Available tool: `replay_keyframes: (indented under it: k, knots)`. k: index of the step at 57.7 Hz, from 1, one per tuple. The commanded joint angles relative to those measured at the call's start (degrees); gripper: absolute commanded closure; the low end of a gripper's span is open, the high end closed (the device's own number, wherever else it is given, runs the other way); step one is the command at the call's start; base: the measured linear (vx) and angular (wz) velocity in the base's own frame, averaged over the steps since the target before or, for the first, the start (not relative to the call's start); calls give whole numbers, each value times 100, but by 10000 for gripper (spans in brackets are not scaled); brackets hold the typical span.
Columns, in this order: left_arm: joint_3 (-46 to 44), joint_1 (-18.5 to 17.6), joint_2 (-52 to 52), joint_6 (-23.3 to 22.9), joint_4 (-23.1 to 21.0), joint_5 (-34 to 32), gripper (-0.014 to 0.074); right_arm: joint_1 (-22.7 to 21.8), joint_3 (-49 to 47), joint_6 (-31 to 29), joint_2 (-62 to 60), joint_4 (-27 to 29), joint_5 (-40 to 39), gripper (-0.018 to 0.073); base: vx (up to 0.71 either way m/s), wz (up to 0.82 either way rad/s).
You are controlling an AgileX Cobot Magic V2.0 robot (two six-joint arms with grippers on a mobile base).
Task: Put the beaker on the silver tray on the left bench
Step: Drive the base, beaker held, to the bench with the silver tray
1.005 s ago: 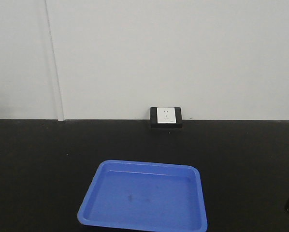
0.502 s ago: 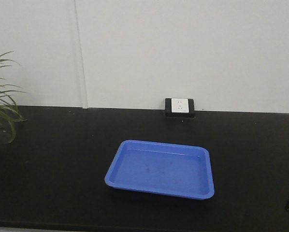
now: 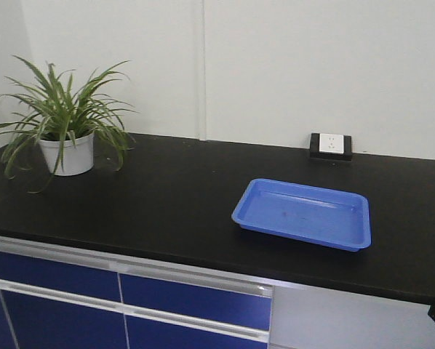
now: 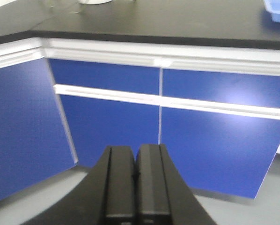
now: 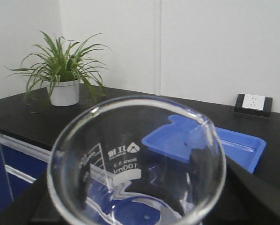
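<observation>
The left gripper (image 4: 136, 159) sits at bottom centre, its two black fingers pressed together with nothing between them. Beyond it stand the left bench's (image 4: 177, 21) blue cupboard fronts (image 4: 215, 154) with white trim, under the black top. A blue tray's (image 4: 278, 10) corner shows at upper right. Grey floor (image 4: 271, 211) lies at lower right.

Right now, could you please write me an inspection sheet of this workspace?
Surface: long matte black bench top over blue cupboard fronts.
Job's things: small clear glass beaker gripped by the right pincer; silver tray nothing seen.
Clutter: blue plastic tray lying flat on the bench; green potted plant in a white pot towards its left end.
Grippers: left pincer shut, holding nothing, low before the cupboards; right pincer shut on the beaker.
Cables: nothing seen.
Surroundings: plain white wall; white wall socket in a black frame.
</observation>
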Motion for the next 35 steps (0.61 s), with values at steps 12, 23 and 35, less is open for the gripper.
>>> replay_keyframes:
  k: [12,23,35]
  knots:
    - [159,-36,-90,-18,-9,-446,595,-22,-190,-17,13,-86,161,567,-32,28]
    - [159,-36,-90,-18,-9,-446,595,-22,-190,-17,13,-86,161,567,-31,32]
    - [159,-36,-90,-18,-9,-446,595,-22,-190,-17,13,-86,161,567,-31,42]
